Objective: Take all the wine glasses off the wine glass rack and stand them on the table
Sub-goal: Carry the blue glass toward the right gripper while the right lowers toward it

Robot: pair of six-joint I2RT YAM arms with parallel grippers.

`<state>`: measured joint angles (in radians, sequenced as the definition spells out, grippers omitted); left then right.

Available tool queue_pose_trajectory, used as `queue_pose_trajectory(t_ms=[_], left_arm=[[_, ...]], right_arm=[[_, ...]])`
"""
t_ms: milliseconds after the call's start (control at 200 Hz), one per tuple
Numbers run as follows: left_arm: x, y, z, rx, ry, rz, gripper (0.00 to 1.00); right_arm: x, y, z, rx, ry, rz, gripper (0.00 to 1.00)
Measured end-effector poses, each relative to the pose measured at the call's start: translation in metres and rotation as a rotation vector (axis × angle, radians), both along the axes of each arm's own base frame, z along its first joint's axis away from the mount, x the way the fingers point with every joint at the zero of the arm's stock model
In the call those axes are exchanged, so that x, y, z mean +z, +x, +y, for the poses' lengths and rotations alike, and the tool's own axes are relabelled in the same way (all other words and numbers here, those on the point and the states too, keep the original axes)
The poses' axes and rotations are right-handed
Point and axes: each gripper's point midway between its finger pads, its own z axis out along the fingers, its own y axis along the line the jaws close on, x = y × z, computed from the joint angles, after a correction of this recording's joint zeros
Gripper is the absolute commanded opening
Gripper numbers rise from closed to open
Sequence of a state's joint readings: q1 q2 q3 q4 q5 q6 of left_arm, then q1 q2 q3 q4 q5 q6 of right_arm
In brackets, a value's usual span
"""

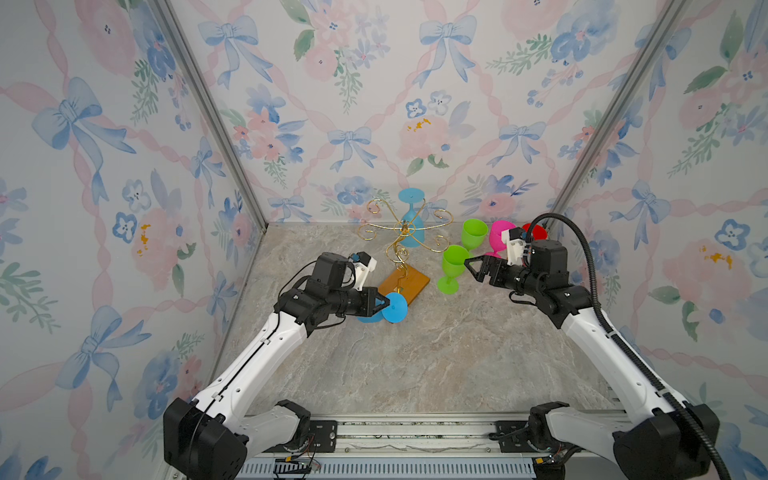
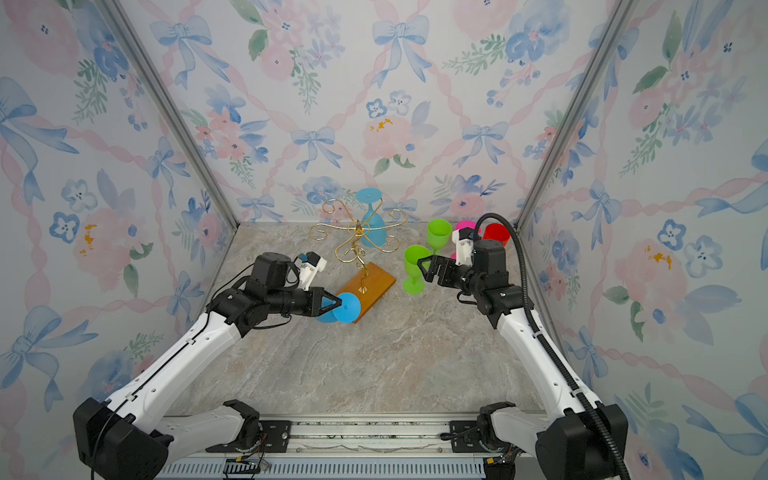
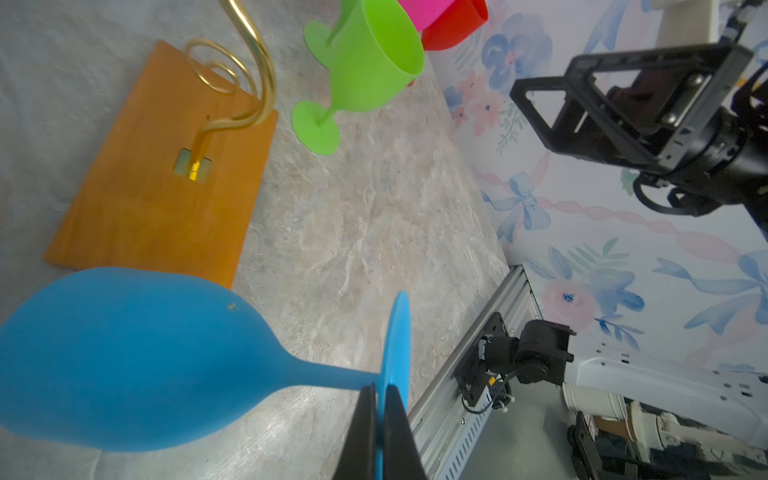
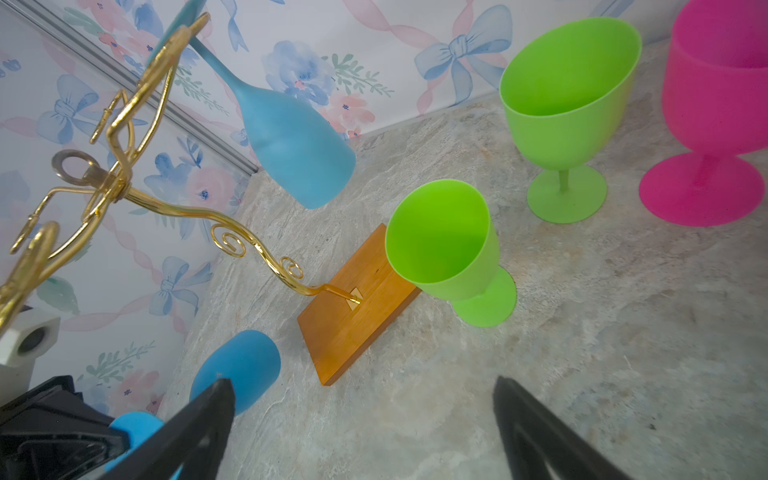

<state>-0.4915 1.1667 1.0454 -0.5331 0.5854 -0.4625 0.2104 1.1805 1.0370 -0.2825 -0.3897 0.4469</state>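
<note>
Beside the wine glass rack [image 1: 409, 286], left gripper [image 1: 383, 306] pinches the blue wine glass [image 3: 124, 361] by its stem; glass sideways, foot rightward; right gripper [image 1: 471, 270] gapes empty.

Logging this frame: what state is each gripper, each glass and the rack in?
wine glass rack: upright on the table.
hanging blue glass: upside down on the rack.
left gripper: shut on the stem of the held blue glass.
held blue glass: off the rack, sideways.
right gripper: open, empty.
near green goblet: upright.
far green goblet: upright.
pink goblet: upright.
red goblet: upright, partly hidden.
</note>
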Motion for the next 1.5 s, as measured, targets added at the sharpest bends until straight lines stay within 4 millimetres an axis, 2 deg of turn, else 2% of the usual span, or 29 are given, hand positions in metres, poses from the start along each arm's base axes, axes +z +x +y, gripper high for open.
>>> queue_pose_trajectory(t_ms=[140, 360, 530, 685, 945, 1055, 1130, 1190, 1330, 1500], left_arm=[[-0.002, -0.028, -0.032, -0.138, 0.01, -0.002, 0.0], [-0.004, -0.059, -0.083, -0.306, 0.055, -0.033, 0.0], [-0.002, -0.082, -0.122, -0.421, 0.114, -0.142, 0.0], [-0.003, -0.093, -0.144, -0.482, 0.175, -0.258, 0.0], [-0.007, -0.09, -0.153, -0.489, 0.319, -0.479, 0.0], [-0.012, -0.109, -0.159, -0.562, 0.406, -0.639, 0.0], [-0.025, -0.125, -0.161, -0.633, 0.481, -0.735, 0.0], [-0.038, -0.13, -0.161, -0.675, 0.548, -0.79, 0.0], [-0.068, -0.119, -0.153, -0.707, 0.729, -0.88, 0.0], [-0.07, -0.105, -0.145, -0.691, 0.857, -1.011, 0.0]], right_arm=[[-0.002, 0.0, 0.0, -0.001, 0.002, 0.004, 0.99], [-0.003, 0.0, 0.0, -0.001, 0.001, 0.006, 0.99], [-0.004, 0.0, 0.0, -0.001, -0.001, 0.013, 0.99], [-0.008, -0.003, -0.001, -0.001, -0.006, 0.032, 0.99], [-0.014, -0.009, -0.002, 0.002, -0.018, 0.064, 0.99], [-0.014, -0.01, -0.002, 0.002, -0.02, 0.073, 0.99], [-0.014, -0.011, -0.002, 0.002, -0.021, 0.079, 0.99], [-0.014, -0.012, -0.003, 0.002, -0.023, 0.084, 0.99], [-0.015, -0.014, -0.003, 0.003, -0.029, 0.097, 0.99], [-0.016, -0.014, -0.003, 0.004, -0.042, 0.112, 1.0]])
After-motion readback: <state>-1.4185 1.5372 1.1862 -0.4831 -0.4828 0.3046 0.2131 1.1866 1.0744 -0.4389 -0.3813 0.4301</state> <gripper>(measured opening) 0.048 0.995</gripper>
